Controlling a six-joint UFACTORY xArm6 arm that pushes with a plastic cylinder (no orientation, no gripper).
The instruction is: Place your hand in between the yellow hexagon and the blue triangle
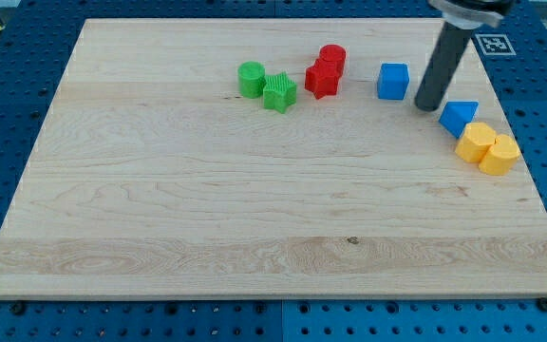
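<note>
Standing on the counter at its upper right, the rod comes down from the view's top edge and my tip rests between the blue cube and the blue triangle. The cube lies at about ten o'clock from the tip, just beside it; the triangle lies at about four o'clock, also near, with a small gap. There are no fingers on this arm, only the straight dark rod, so nothing is open, closed or gripped.

The yellow hexagon sits at five o'clock from the triangle, touching or nearly touching it. A second yellow block presses against the hexagon at its four o'clock. The tip is not between hexagon and triangle; it stands at ten o'clock of the triangle.

Farther toward nine o'clock, a red cylinder and a red star sit together, and beyond them a green cylinder touches a green star
</note>
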